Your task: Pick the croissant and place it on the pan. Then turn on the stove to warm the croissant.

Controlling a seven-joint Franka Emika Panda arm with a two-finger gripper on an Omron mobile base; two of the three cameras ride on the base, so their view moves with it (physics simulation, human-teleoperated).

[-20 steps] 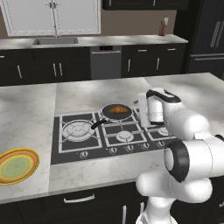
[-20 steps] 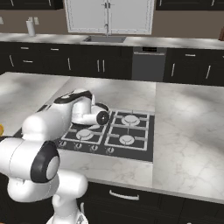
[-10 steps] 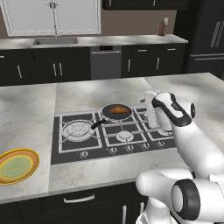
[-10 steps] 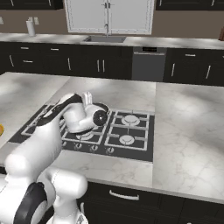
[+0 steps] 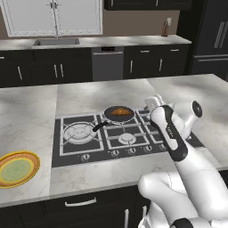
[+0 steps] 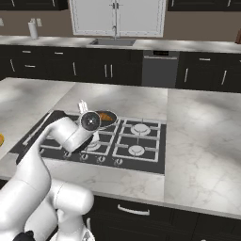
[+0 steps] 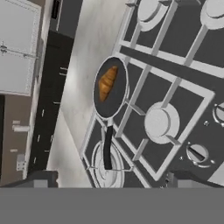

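The croissant lies inside the small black pan, which sits on a rear burner of the stove. In the hand view the pan's handle points toward me. My gripper hangs above the cooktop, open and holding nothing, its two dark fingertips far apart. From the left base view the croissant and pan sit just left of my hand. In the right base view my forearm partly covers the pan.
A row of knobs runs along the stove's front edge, and two knobs show at the lower right of the hand view. A yellow-rimmed plate with a green centre rests at the counter's left. The sink is on the far counter.
The arm's elbow and forearm have swung round toward the base while the hand stays just right of the pan. The croissant and pan have not moved.
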